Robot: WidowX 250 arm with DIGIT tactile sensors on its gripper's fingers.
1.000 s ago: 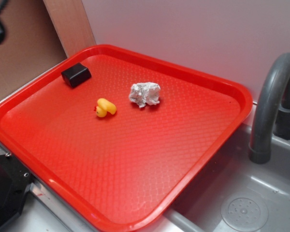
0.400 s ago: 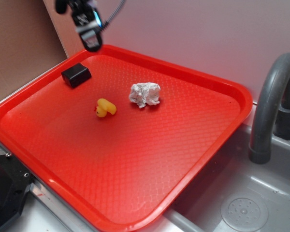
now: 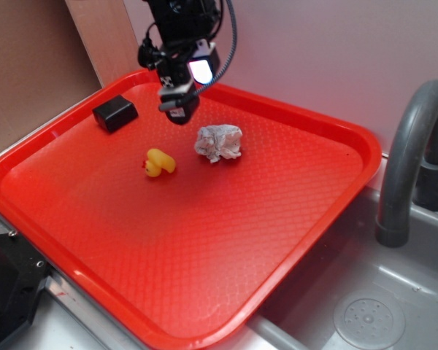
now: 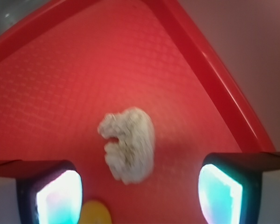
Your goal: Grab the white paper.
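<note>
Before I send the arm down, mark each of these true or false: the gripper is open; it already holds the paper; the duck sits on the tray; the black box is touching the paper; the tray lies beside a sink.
1. The gripper is open. True: in the wrist view its fingers stand wide apart with the white paper showing between them.
2. The gripper already holds the paper. False: it hangs above the tray, and the paper lies untouched on the tray.
3. The duck sits on the tray. True.
4. The black box is touching the paper. False: it lies apart, near the tray's far left rim.
5. The tray lies beside a sink. True: a grey faucet stands at its right.
</note>
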